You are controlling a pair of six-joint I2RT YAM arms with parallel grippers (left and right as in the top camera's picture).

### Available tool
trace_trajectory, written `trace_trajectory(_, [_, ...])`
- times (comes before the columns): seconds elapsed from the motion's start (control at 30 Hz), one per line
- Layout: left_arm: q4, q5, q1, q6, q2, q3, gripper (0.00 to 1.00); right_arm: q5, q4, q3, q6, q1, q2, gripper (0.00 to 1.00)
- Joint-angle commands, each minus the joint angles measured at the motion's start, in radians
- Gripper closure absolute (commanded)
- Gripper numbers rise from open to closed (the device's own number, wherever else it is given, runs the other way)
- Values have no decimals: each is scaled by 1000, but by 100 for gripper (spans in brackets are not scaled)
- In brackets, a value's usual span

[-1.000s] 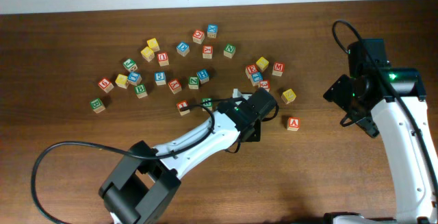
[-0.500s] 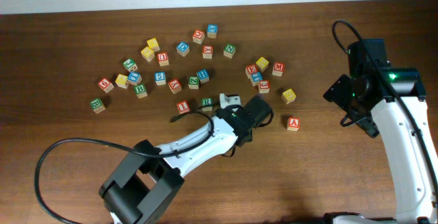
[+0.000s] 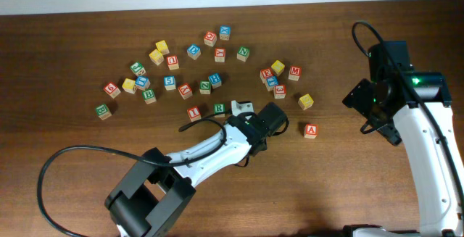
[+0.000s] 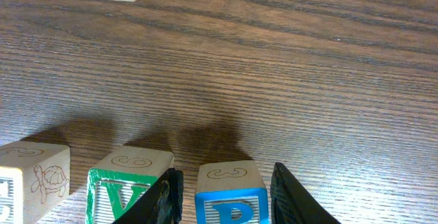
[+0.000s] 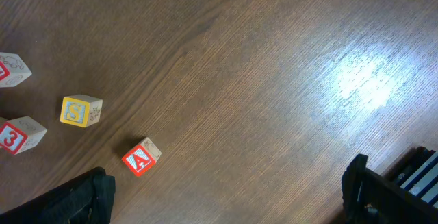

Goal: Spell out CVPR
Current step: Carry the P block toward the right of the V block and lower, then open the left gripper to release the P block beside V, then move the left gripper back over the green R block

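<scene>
Dark-wood table (image 3: 58, 19), overhead, L→R. Loose cluster of letter cubes (image 3: 170, 82) across upper-left/centre, mixed red/yellow/green/blue. Most letters are too small to read, so can't pick out the R.

Below the cluster is a short row:
- Turtle cube (image 3: 193, 111) comes first and reads reddish from above. L wrist cam shows a turtle engraved on its side, letter cut off by the frame edge.
- Green V cube (image 3: 219, 109) is next, just beside it w/ a small gap, not touching.
- Left gripper (image 3: 243, 106) sits at the row's R end, arm coming in from bottom-left.

L wrist cam:
- Blue P cube (image 4: 231, 190) stands upright on the table between the two black fingers (image 4: 168, 195), letter toward cam, in line w/ the V.
- L finger stands in the gap between V and P.
- Fingers are spread barely wider than the cube, w/ a thin dark slit on the L side and the R finger about flush. Can't tell if they clamp it or only bracket it.

Further R: yellow S cube (image 3: 306, 101), w/ red A cube (image 3: 310, 130) alone below it.

Right arm (image 3: 417, 121) is at the far R edge, well apart from every cube.

R wrist cam: right gripper (image 5: 226, 196) has its fingers at opposite bottom corners of the frame, spread wide, only bare wood between them. The S, the A and a red 3 cube (image 5: 17, 135) sit off to its L.
</scene>
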Motion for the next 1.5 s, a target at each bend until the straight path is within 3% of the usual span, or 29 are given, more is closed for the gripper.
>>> trace_trajectory(0.0, [1,4,-1,-10,9,-7,66,17,0,6,4,-4,2,2])
trace_trajectory(0.17, [1,4,-1,-10,9,-7,72,17,0,6,3,-4,2,2])
trace_trajectory(0.2, [0,5,-1,-10,9,-7,70,17,0,6,4,-4,2,2])
trace_trajectory(0.27, [-2,33,-1,-3,9,-7,55,17,0,6,4,-4,2,2])
trace_trajectory(0.4, [-7,91,-1,-1,9,-6,46,17,0,6,4,-4,2,2])
trace_trajectory(0.5, [-11,110,-1,2,9,-7,60,17,0,6,4,-4,2,2])
trace_trajectory(0.6, [-10,109,-1,2,9,-7,66,17,0,6,4,-4,2,2])
trace_trajectory(0.83, [-9,48,0,37,9,-7,72,17,0,6,4,-4,2,2])
trace_trajectory(1.03, [-9,15,0,40,9,-6,72,17,0,6,4,-4,2,2])
trace_trajectory(1.13, [-9,15,0,40,9,-6,56,17,0,6,4,-4,2,2])
trace_trajectory(1.47, [-6,10,2,90,-53,50,54,17,0,6,4,-4,2,2])
